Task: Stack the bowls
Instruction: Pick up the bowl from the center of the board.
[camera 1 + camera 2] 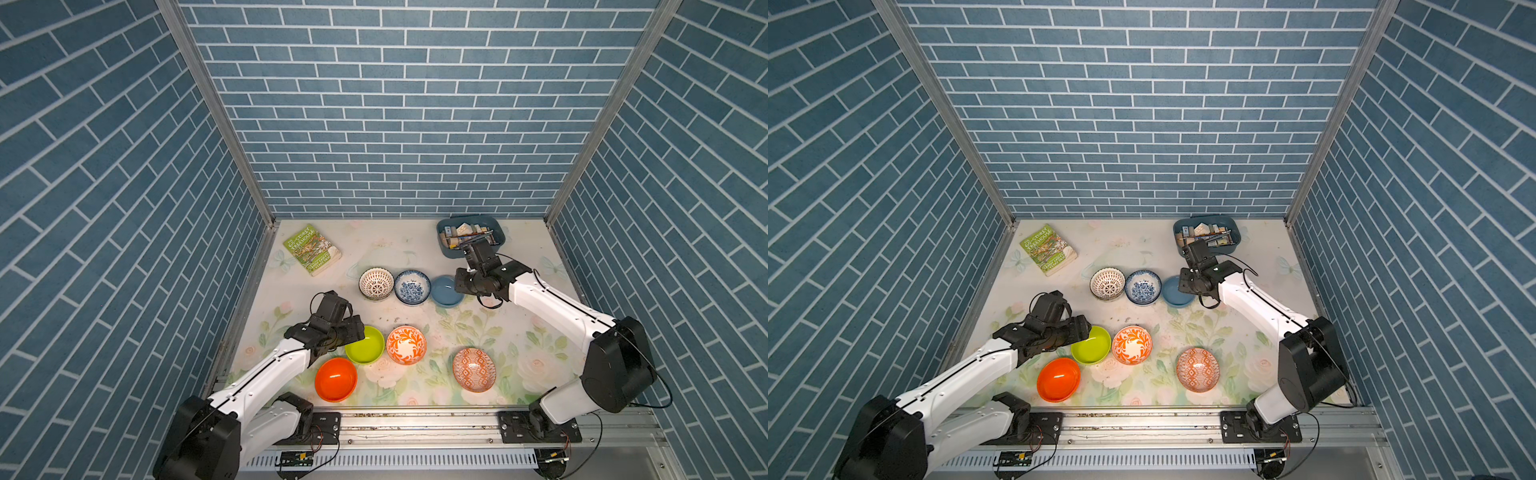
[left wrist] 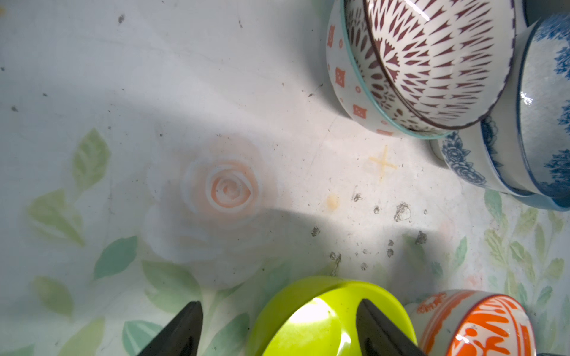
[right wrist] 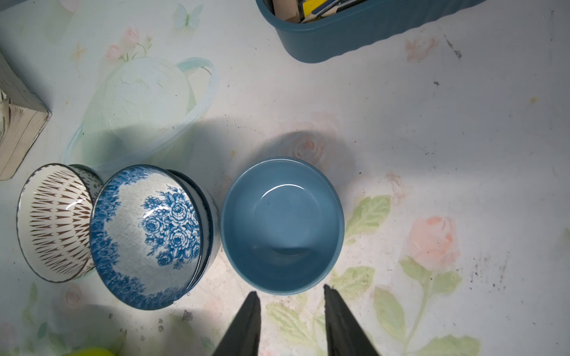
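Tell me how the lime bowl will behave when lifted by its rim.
The lime bowl looks glossy and plain, likely plastic: probably light, stiff, somewhat slippery. It sits flat with a low wall, so it should not roll. Pinched at one wall by the left gripper, it may tilt.

Floral table (image 1: 519, 316): book (image 1: 312, 250) and tray (image 3: 354, 37) at the back. Mid-table, a row of lattice stack (image 1: 376, 283), floral stack (image 1: 412, 286) and blue bowl (image 1: 444, 290). Up front, lime bowl (image 1: 365, 347), patterned bowl (image 1: 406, 345), second patterned bowl (image 1: 474, 370) and orange bowl (image 1: 336, 379).
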You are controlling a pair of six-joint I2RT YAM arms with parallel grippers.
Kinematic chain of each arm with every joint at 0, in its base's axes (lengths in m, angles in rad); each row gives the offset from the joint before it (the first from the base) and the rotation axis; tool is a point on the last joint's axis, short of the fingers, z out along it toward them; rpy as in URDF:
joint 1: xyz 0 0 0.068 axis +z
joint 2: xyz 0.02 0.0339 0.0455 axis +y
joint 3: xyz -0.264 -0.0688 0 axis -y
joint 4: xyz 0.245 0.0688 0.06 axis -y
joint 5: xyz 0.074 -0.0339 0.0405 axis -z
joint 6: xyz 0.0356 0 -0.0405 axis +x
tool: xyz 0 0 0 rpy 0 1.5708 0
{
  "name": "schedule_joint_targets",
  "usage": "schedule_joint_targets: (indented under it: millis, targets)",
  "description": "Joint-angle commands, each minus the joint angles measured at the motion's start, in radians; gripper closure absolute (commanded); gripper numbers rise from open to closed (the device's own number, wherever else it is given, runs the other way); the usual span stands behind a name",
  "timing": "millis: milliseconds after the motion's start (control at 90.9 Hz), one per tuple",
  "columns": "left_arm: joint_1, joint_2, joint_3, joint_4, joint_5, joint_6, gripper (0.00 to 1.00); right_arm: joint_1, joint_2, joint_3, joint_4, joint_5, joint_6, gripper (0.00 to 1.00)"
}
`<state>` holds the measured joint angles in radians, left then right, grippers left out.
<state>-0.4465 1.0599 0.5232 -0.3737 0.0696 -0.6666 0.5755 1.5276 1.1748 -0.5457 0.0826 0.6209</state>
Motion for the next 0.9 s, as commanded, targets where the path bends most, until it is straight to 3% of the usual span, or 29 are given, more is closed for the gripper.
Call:
schedule_joint_targets:
  millis: [0, 495, 891]
  targets:
    - [-0.032, -0.003, 0.000, -0.042, -0.045, -0.020, 0.19, 0.011, -0.017, -0.009, 0.004, 0.000, 0.009, 0.62]
    - [-0.080, 0.057, -0.009, -0.007, -0.116, -0.036, 0.35, 0.027, -0.018, 0.001, -0.002, 0.005, 0.014, 0.63]
    - [-0.087, 0.138, 0.009, 0.056, -0.138, -0.009, 0.56, 0.029, -0.011, 0.021, -0.013, 0.009, 0.013, 0.63]
